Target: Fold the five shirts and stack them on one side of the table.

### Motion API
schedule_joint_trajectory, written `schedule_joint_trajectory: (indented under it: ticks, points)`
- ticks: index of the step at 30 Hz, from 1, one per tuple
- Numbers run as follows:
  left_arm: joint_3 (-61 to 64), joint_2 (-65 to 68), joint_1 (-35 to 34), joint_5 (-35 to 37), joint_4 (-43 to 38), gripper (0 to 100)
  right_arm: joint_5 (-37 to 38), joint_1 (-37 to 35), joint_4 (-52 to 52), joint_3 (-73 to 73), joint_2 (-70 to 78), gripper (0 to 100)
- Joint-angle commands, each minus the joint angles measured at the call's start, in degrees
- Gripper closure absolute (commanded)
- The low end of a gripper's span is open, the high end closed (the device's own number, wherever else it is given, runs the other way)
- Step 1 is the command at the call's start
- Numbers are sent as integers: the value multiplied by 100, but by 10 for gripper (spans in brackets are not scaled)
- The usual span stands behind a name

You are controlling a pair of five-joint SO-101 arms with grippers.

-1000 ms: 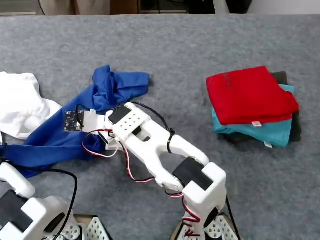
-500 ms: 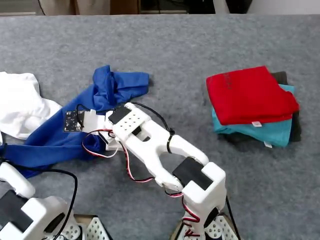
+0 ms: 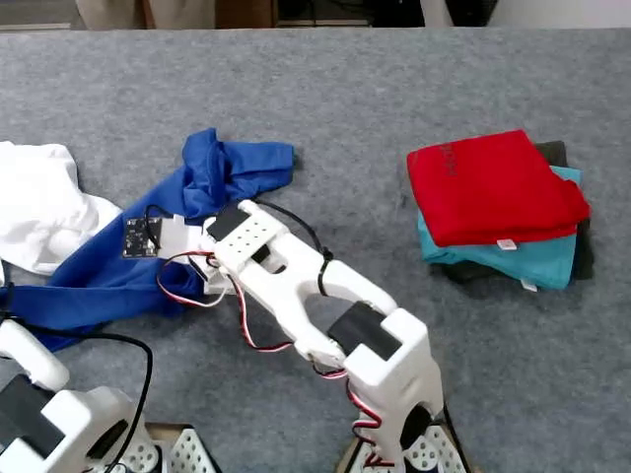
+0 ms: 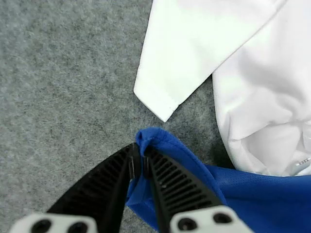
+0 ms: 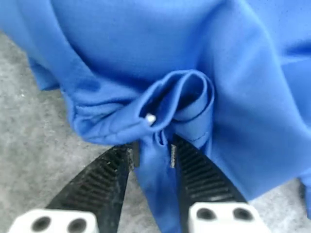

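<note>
We see the blue shirt (image 3: 99, 276) lying crumpled and stretched out on the left part of the grey table (image 3: 375, 99). One bunched end points toward the table's middle and the other runs down toward the near left corner. The left gripper (image 4: 137, 162) is pinched tight on a small folded edge of this shirt, its black fingers (image 4: 172, 179) pressed together with only the cloth between them. Just beside that pinched edge lies a hemmed corner of the white shirt (image 3: 39, 202), which rests loose and unfolded at the table's left edge, touching the blue one.

The right gripper (image 5: 151, 150) is part open around a gathered fold near the middle of the blue shirt, a ridge of fabric standing up between its jaws. From above, the right arm (image 3: 286, 281) reaches across from the near edge toward that fold, and the left arm (image 3: 39, 409) sits at the near left corner.

Well apart, on the right side of the table, we find a stack of three folded shirts. The red shirt (image 3: 493, 187) is on top, the teal shirt (image 3: 537, 261) sits under it, and a dark shirt (image 3: 552, 151) peeks out at the bottom.
</note>
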Motion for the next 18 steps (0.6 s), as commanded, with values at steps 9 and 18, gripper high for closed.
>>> schedule_joint_trajectory:
  ticks: [9,18]
  points:
    - [-97,-75,9,-9,-88,982,26,163,246,-268,-4,943]
    - [-79,-75,9,-9,-88,982,747,154,818,-268,-4,824]
